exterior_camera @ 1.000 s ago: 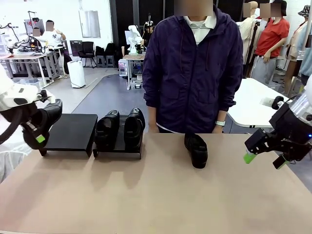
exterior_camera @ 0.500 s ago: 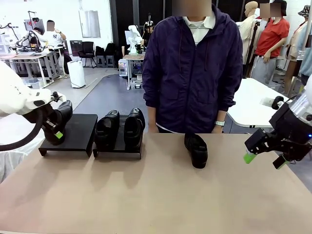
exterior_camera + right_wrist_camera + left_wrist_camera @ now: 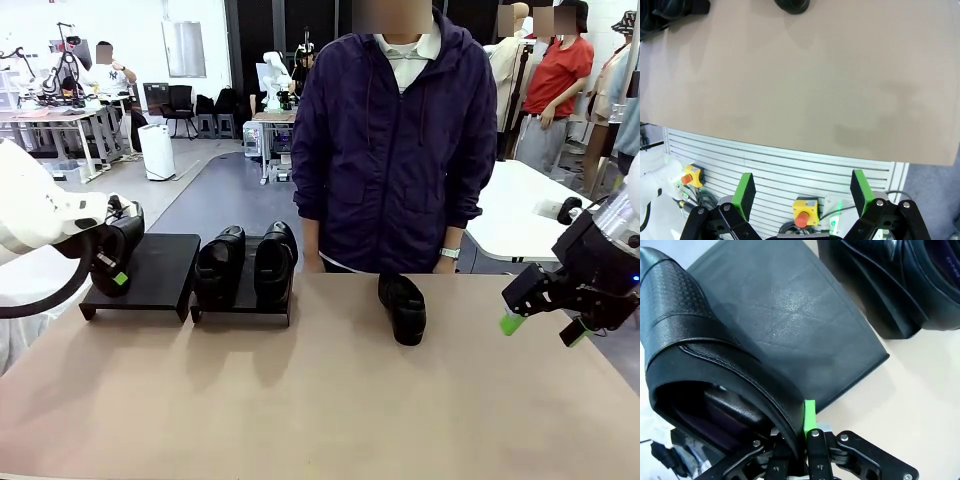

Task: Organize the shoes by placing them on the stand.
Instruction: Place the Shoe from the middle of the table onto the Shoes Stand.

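Looking across the table point(image 3: 320, 400), I see two shoes point(image 3: 246, 262) on the right tray, one lone shoe point(image 3: 403, 307) waiting; the right tool point(image 3: 540, 312) hangs spread, empty. Left wrist: my left tool point(image 3: 799, 440) pinches a third shoe point(image 3: 705, 365) over the bare left tray point(image 3: 790, 320). No writing is readable.

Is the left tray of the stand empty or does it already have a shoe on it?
Empty: the left tray has a bare top. The left gripper holds a shoe by its collar at its left edge.
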You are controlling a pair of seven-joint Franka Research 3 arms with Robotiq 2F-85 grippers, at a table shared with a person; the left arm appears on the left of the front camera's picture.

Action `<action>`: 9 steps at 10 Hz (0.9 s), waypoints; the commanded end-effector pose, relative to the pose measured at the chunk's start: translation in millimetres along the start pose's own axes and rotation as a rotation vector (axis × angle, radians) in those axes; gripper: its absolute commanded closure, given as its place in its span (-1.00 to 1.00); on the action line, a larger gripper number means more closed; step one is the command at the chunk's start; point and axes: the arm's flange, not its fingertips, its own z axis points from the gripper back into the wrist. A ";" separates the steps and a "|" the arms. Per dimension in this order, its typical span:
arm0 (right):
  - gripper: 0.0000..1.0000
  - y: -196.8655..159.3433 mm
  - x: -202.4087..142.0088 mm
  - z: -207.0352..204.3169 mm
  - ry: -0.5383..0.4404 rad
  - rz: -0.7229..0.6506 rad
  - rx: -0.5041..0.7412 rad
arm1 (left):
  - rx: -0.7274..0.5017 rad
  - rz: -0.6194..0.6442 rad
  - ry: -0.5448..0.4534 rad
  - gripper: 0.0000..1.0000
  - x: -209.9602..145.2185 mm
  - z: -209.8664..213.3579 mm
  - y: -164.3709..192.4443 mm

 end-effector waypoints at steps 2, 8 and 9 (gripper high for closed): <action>-1.00 -2.0 0.9 1.0 0.003 0.016 0.016 | -0.013 -0.044 -0.022 1.00 -9.2 -6.2 12.6; -1.00 -2.0 0.9 1.0 0.003 0.016 0.016 | -0.002 -0.065 -0.003 -1.00 -9.8 -8.0 12.0; -1.00 -2.0 0.9 1.0 0.003 0.016 0.016 | 0.016 -0.068 -0.012 -1.00 -9.9 -2.4 11.4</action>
